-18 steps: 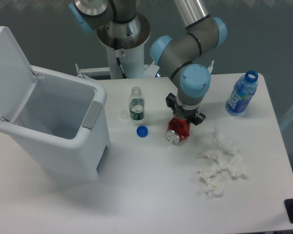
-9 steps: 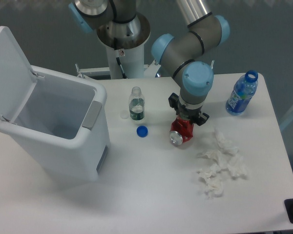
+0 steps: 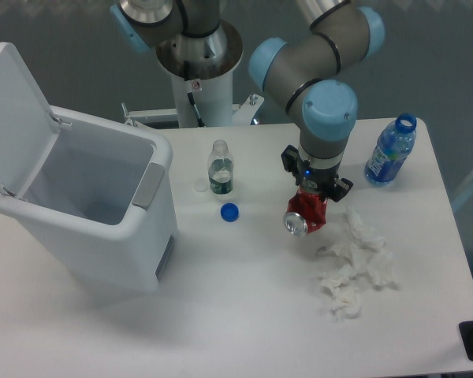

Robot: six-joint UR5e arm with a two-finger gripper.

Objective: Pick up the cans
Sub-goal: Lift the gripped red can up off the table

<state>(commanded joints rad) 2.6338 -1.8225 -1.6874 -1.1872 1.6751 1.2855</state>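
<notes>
**No readable text from my feed**

I can't make out any lettering. The small bottle (image 3: 220,168) carries a green label and the blue bottle (image 3: 389,151) a blue wrap, both too blurred to read. The red can (image 3: 305,214) shows no legible brand.

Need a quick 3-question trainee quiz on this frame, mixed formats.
1. True or false: the gripper is closed on the red can.
2. The blue cap lies nearest to: A) the blue bottle B) the small clear bottle C) the crumpled tissues
3. Fill in: the lid of the white bin is ____.

Key: 1 true; 2 B; 3 open
</notes>
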